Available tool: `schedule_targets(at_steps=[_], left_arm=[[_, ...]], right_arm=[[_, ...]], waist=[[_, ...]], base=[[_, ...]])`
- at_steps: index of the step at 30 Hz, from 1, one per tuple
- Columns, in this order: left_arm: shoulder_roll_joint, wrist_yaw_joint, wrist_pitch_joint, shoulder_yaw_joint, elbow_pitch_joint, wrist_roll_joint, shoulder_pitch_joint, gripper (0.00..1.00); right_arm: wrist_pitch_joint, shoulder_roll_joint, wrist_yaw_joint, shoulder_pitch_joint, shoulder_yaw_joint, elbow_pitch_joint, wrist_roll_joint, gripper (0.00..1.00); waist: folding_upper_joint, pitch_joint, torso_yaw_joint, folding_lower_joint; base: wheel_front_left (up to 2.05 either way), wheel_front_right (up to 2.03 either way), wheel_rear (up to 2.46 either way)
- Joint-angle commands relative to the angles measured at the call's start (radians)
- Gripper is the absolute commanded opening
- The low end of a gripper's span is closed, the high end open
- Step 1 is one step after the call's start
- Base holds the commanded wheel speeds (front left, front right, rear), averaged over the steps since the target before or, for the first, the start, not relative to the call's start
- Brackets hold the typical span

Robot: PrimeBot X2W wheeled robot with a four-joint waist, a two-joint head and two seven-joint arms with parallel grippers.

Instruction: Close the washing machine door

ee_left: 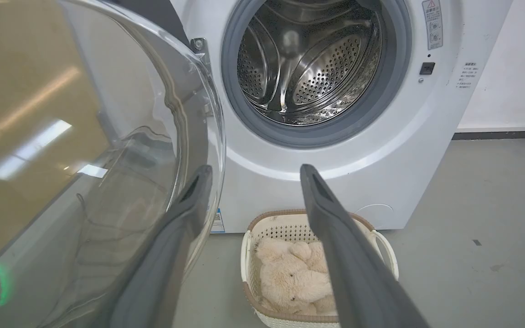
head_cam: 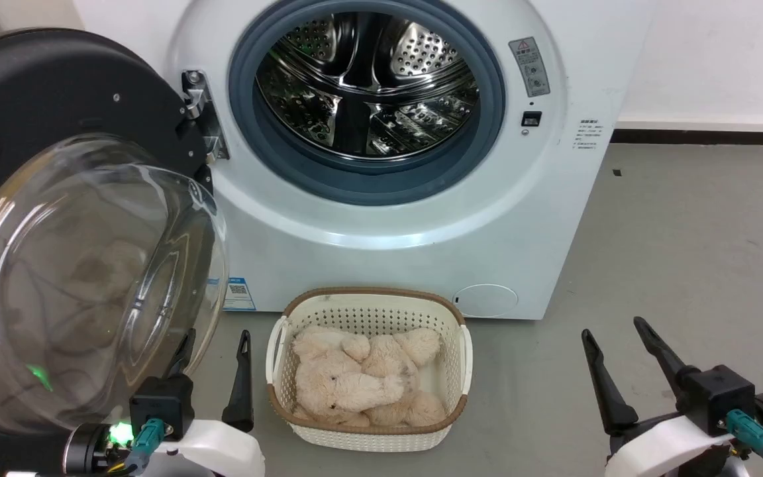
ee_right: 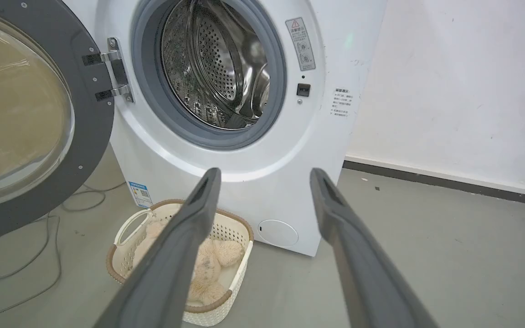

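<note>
The washing machine (head_cam: 421,238) stands ahead, its steel drum (head_cam: 368,86) bare inside the grey gasket. The washing machine door (head_cam: 44,99) hangs wide open on its left hinge, matte black back and bulging glass bowl (head_cam: 83,285) towards me. My left gripper (head_cam: 216,341) is open low beside the bowl, its left finger partly behind the glass. From the left wrist, that gripper (ee_left: 255,169) points at the machine (ee_left: 381,159), with the door's glass (ee_left: 84,159) close at its left. My right gripper (head_cam: 612,328) is open over bare floor; from the right wrist it (ee_right: 265,172) faces the machine (ee_right: 262,191) and the door (ee_right: 89,114).
A white basket (head_cam: 368,295) holding a cream plush toy (head_cam: 355,377) sits on the floor right before the machine, between my grippers. Cables (ee_right: 39,255) trail on the floor under the door. A white wall (ee_right: 449,91) stands to the right, with open grey floor before it.
</note>
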Motion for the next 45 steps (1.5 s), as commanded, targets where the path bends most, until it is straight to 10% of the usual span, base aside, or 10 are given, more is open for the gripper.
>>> schedule_targets(at_steps=[1, 45], left_arm=[[0.000, 0.003, -0.013, -0.002, 0.003, -0.008, 0.005, 1.00], [0.000, 0.002, -0.103, -0.004, 0.002, -0.038, 0.029, 1.00]], right_arm=[[-0.012, -0.001, 0.000, 0.014, 0.004, -0.006, 0.009, 1.00], [-0.102, -0.011, 0.000, 0.046, 0.052, -0.014, 0.053, 1.00]], waist=[[0.0000, 0.000, 0.007, 0.0000], [0.0000, -0.014, 0.228, 0.0000]], base=[[0.00, 0.00, 0.00], [0.00, 0.00, 0.00]])
